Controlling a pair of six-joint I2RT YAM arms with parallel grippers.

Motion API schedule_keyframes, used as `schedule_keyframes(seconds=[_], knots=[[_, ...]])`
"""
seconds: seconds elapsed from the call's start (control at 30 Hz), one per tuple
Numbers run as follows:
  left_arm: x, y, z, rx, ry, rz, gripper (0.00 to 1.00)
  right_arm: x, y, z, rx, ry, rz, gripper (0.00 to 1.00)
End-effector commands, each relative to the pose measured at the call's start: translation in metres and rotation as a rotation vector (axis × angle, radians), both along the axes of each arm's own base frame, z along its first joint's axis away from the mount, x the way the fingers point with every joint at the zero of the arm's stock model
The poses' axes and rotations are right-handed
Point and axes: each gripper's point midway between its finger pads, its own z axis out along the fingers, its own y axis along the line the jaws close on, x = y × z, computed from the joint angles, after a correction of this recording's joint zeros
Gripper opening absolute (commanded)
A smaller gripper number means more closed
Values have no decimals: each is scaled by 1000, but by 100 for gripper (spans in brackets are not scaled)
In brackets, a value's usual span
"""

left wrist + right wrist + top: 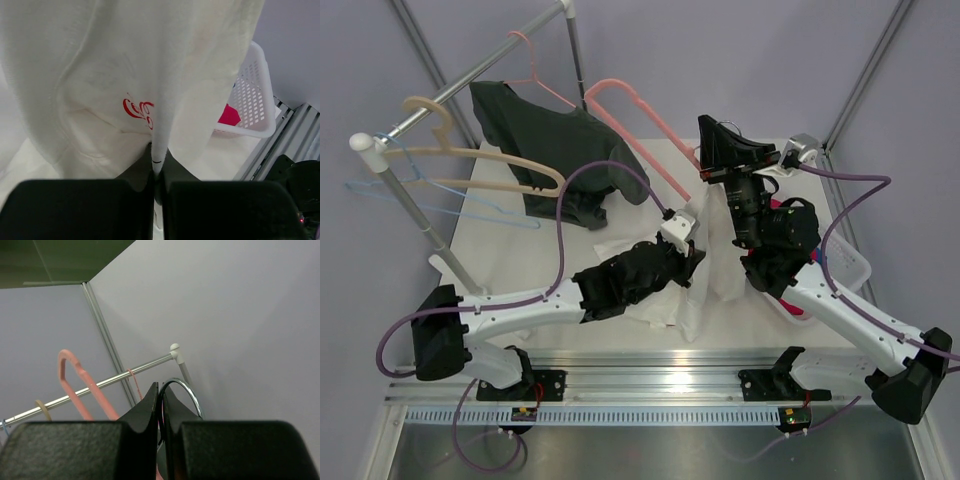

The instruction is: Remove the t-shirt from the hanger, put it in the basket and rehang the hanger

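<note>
top view, left gripper [690, 252]: clenched on a fold of the t-shirt [715, 255], low on the cloth.
top view, right gripper [704, 173]: pinched onto the near end of the hanger [640, 135]; the frame ran up and away from the fingers.
top view, t-shirt place: hung below the right fingers and draped down to the table [500, 250] beside the left fingers. How much of it was on the hanger could not be told.
left wrist, fingers [125, 200]: closed tight, with a thin vertical ridge of white fabric caught between them.
left wrist, t-shirt [100, 75]: rose above the fingertips; the red graphic [139, 111] sat just above the pinch.
left wrist, background: a white basket [255, 100] off to the right of the fingers, with magenta cloth [229, 115] inside.
right wrist, fingers [145, 415]: all but closed; the pink frame [75, 375] rose to the left beyond the tips, and a metal loop [185, 390] curved just beyond the right tip.
right wrist, t-shirt: not in view.
handling, t-shirt: likely light, soft, limp and stretchy; it would bunch and snag on the hanger shoulders.
handling, hanger: likely stiff and smooth, so the cloth should slide off.
handling, grip spot: a hem or side fold for the pull; the hanger by its neck.
</note>
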Motion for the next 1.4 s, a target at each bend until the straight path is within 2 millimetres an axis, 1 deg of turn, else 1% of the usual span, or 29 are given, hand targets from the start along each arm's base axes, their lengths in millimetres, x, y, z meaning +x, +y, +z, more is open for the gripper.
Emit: schedule_keyframes(seconds=[0.0,0.03,0.07,0.1,0.13,0.23,0.27,0.4,0.53,0.63,0.7,0.73,0.8,0.83,0.87,0.9,0.93,0.97,1.0,1.03,1.07,1.1,1.2,1.3,1.33,1.37], knots=[[-12,-17,6,-58,-13,-41,0,-22,-23,45,188,-145,26,0],[-15,-18,0,-40,-25,-56,0,-19,-20,45,182,-141,27,0],[-18,-19,-3,-33,-29,-65,0,-19,-20,49,185,-144,27,0],[-19,-19,-8,-22,-34,-69,0,-14,-14,45,170,-134,26,0],[-18,-17,-16,0,-36,-64,0,-12,-13,45,165,-133,24,0],[-16,-11,-29,35,-43,-47,0,-9,-9,44,159,-134,25,0],[-15,-9,-36,47,-41,-41,0,-8,-8,45,161,-132,24,0],[-11,-9,-59,81,-38,-19,0,-6,-4,49,201,-129,66,0],[-5,-7,-70,111,-36,14,0,-6,-1,54,224,-122,95,0],[2,0,-72,131,-28,72,0,-11,-7,63,241,-134,99,0],[7,4,-74,139,-20,105,0,-11,-7,65,230,-129,91,0],[10,6,-78,145,-10,116,0,-13,-9,71,231,-138,90,0],[20,12,-84,144,21,159,0,-12,-9,73,215,-122,84,0],[24,15,-88,149,35,178,0,-16,-13,77,214,-128,85,0],[32,21,-96,159,62,214,0,-18,-14,78,207,-134,80,0],[36,24,-101,166,73,229,0,-20,-16,79,202,-136,76,0],[39,27,-107,175,80,236,0,-24,-22,85,208,-144,68,0],[43,29,-113,180,77,250,0,-24,-23,86,182,-144,48,0],[44,30,-117,185,75,257,0,-27,-25,90,177,-151,43,0],[43,33,-125,199,74,259,0,-30,-29,96,178,-161,37,0],[43,28,-123,169,68,249,0,-31,-30,97,174,-162,31,0],[43,29,-126,166,66,251,0,-32,-31,98,170,-165,33,0],[53,37,-132,186,79,292,0,-30,-32,94,153,-130,20,0],[72,49,-132,200,113,347,0,-24,-36,77,89,-47,-21,0],[84,56,-130,181,122,368,0,-24,-40,66,45,1,-36,0],[84,53,-132,160,150,329,1,-25,-43,60,17,19,-48,0]])
